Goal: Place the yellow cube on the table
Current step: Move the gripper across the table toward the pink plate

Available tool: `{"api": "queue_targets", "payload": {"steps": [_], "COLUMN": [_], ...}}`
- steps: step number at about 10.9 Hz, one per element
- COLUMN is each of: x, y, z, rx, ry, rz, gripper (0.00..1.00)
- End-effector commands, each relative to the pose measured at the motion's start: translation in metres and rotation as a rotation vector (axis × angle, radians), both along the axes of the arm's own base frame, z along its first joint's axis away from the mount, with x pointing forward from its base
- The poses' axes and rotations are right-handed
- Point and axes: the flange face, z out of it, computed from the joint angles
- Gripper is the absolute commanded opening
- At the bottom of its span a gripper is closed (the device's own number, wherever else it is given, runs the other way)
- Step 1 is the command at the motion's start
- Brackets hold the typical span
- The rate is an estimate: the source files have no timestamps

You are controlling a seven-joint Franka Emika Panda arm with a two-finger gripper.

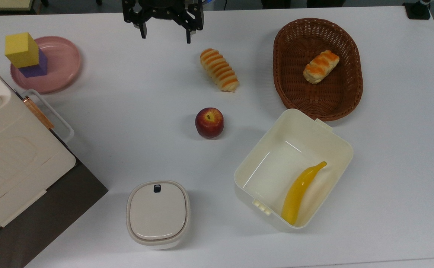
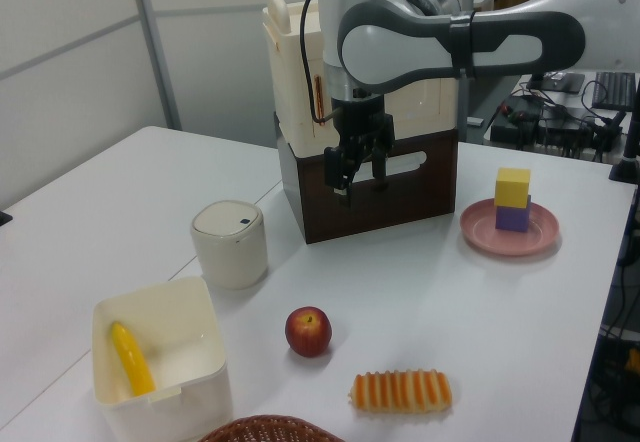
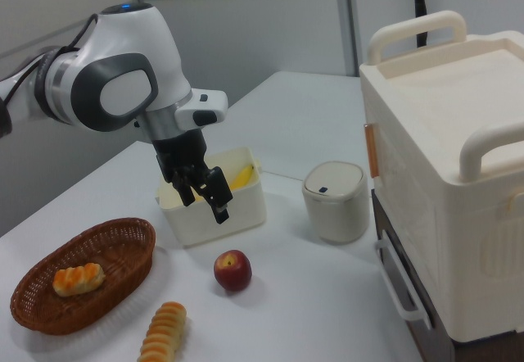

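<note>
Our gripper [image 1: 166,36] hangs above the white surface [image 1: 127,123] with its fingers [image 1: 143,30] spread apart and holding nothing. The yellow cube [image 1: 21,49] sits well off to the top view's left of the fingers, stacked on a purple cube [image 1: 38,66] that rests on a pink plate [image 1: 62,63].

We judge the step in hand to be the reach toward the stack. To do it well, we should come down from above and close only on the yellow block's side faces, staying above the seam so the purple cube is not dragged or tipped. Then we lift straight up and set it on bare surface beside the plate.

The top view shows how the stack sits on the plate. The left view shows how high the fingers hang, with the cream and brown box [image 2: 400,177] behind them.
</note>
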Motion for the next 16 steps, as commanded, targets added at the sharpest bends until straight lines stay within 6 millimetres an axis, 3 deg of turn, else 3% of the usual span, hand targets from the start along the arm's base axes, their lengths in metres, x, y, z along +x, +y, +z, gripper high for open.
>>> {"api": "queue_targets", "payload": {"steps": [1,16], "x": [-0.009,-0.003], "y": [-0.002,0.007], "z": [0.009,-0.002], "rx": [-0.011,-0.010], "ry": [0.022,0.029], "rz": [0.003,0.023], "gripper": [1.00,1.00]}}
